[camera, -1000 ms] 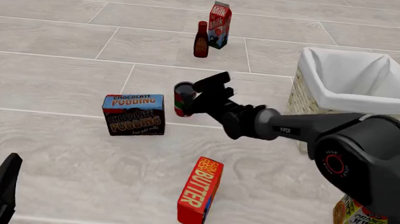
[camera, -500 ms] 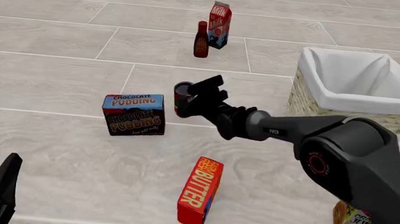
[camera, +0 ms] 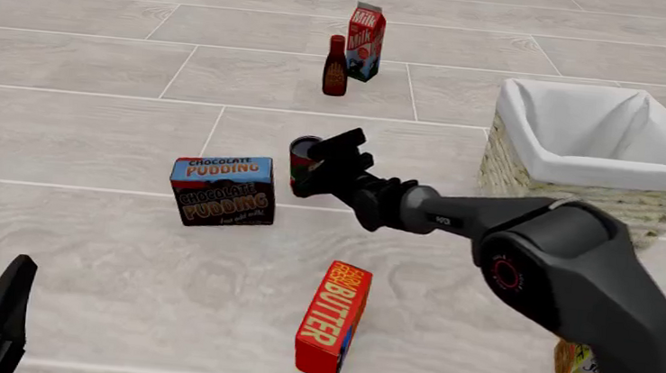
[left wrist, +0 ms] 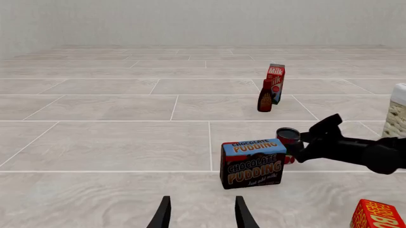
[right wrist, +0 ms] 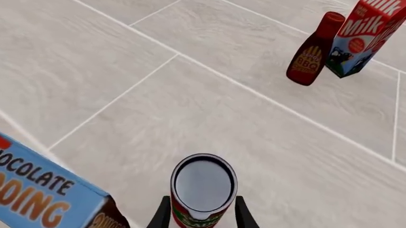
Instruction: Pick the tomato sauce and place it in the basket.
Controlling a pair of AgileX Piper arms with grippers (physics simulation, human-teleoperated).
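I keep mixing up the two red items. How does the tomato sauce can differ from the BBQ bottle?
The tomato sauce is a squat tin with a flat dark metal top; the BBQ bottle is taller and narrow-necked. The can sits between the right gripper fingers; the bottle stands free beside the milk carton. Both stand upright.

Worktop: pale grey wood-grain tiled surface (camera: 85, 255), large rectangular tiles, thin light grout lines | Backdrop: plain off-white wall (left wrist: 190, 21) with faint vertical texture, meeting the far edge | Light: even, diffuse, soft shadows
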